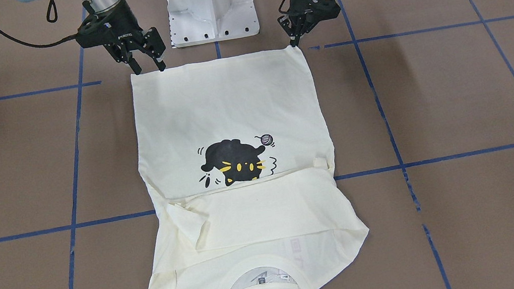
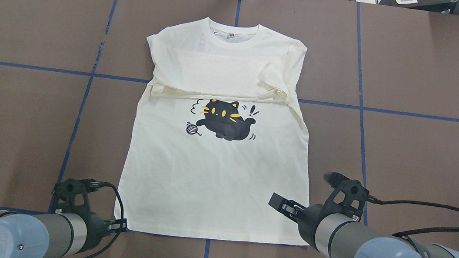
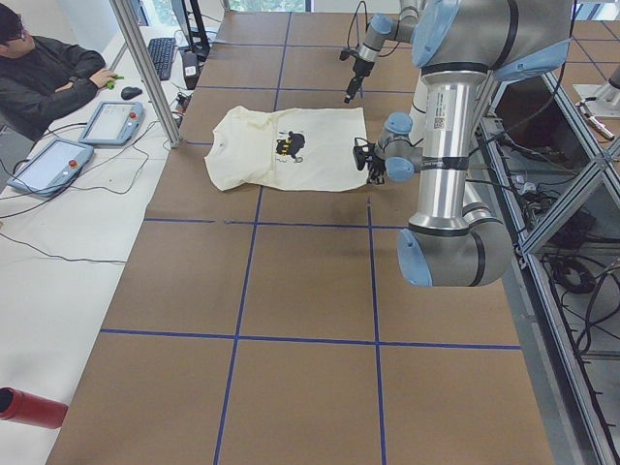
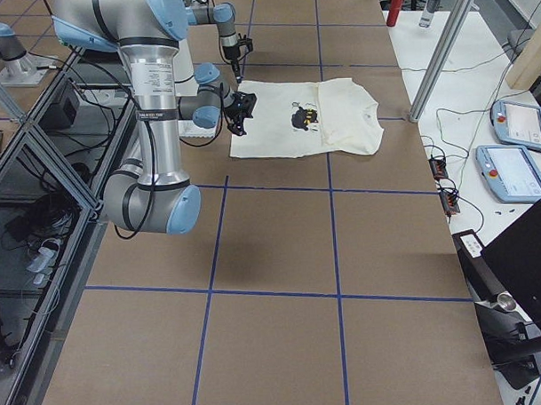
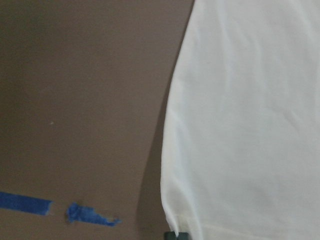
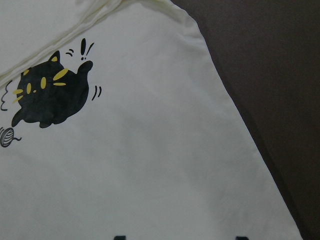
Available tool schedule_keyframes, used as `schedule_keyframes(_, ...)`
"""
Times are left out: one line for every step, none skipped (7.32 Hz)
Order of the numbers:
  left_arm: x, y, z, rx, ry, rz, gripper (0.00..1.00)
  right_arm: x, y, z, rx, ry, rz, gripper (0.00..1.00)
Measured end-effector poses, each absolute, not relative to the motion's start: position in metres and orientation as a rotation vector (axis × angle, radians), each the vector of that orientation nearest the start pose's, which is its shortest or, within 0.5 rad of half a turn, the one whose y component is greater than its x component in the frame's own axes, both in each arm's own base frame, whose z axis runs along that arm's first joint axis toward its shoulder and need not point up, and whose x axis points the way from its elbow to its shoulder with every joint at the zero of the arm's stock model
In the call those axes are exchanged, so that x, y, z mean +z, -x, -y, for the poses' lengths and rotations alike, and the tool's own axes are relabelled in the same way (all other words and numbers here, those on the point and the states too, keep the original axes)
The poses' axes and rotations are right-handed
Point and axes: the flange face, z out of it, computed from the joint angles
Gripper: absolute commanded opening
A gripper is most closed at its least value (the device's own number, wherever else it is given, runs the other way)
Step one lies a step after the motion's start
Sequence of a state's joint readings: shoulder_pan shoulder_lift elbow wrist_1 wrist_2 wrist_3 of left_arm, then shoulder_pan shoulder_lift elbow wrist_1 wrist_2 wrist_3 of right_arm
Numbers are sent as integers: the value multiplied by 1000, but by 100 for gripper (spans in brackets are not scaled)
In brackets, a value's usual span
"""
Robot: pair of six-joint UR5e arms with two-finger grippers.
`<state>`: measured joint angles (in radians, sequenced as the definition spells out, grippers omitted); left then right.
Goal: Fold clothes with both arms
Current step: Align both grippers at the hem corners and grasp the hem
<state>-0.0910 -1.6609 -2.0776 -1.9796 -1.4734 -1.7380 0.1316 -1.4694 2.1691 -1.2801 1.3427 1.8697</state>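
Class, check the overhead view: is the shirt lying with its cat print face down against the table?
No: the black cat print shows plainly on the upward side of the T-shirt.

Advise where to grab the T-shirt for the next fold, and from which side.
Probably grip the two hem corners, one per arm, coming from the robot's side. The T-shirt lies flat, sleeves folded in, hem straight along the near edge; left gripper and right gripper sit by those corners.
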Motion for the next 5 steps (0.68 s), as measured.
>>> schedule_keyframes(325,-486,189,-287,-51,-1029,0,316,458,207,515,-116,956,77)
schedule_keyframes(322,-486,190,-289,-51,-1036,0,333,458,195,506,-125,910,76)
schedule_keyframes(320,-486,191,-290,-52,-1040,0,346,460,182,492,-140,882,75)
schedule_keyframes(319,-486,191,-292,-51,-1041,0,351,463,172,481,-155,871,67)
schedule_keyframes(318,-485,191,-294,-50,-1044,0,354,466,165,477,-165,868,66)
